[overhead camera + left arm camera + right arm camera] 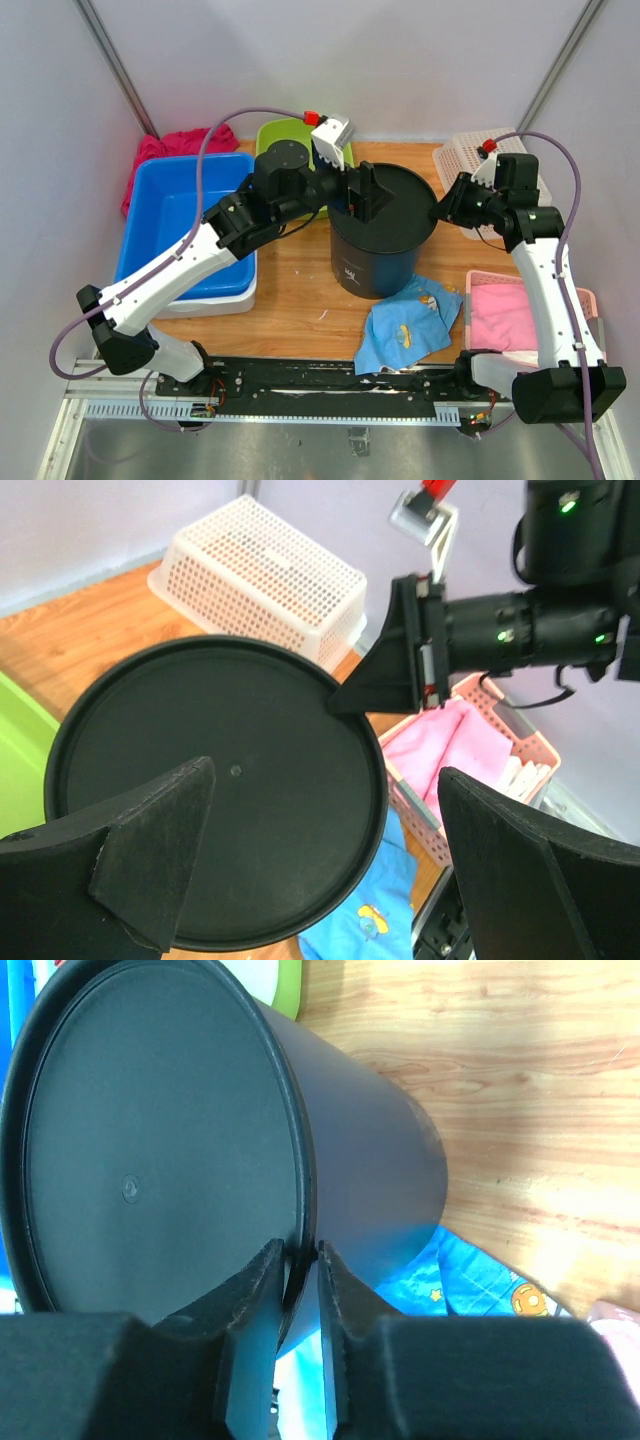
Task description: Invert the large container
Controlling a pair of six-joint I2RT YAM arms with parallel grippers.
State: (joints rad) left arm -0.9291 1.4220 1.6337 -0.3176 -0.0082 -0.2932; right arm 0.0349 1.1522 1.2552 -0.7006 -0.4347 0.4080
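At the middle of the wooden table [290, 290] stands the large container [372, 262], a black round bucket whose wide end faces up and whose wall narrows toward the tabletop. A flat black disc with a raised lip and a small mark at its centre closes that upper end. Whether the disc is a lid or the base cannot be told. A white label on the side wall is too small to read.

The right gripper [297, 1260] reaches in from the right. Its jaws are drawn almost together, pinching the raised lip at the disc's right edge. The left gripper [325, 770] hangs over the left part of the disc with its jaws spread wide and nothing between them. Its fingertips do not touch the disc.

A blue cloth with cartoon prints [410, 320] lies against the container's foot at the front right, partly tucked behind it in the right wrist view. Left of the container sits a blue tub [165, 225], half covered by the left arm. Behind the tub is a red cloth [165, 150], and to the tub's right is a green bin [275, 135], the bin mostly hidden. At the far right stands a white perforated basket [470, 155], and nearer is a pink basket [590, 300] holding a pink cloth [505, 315], both crossed by the right arm.
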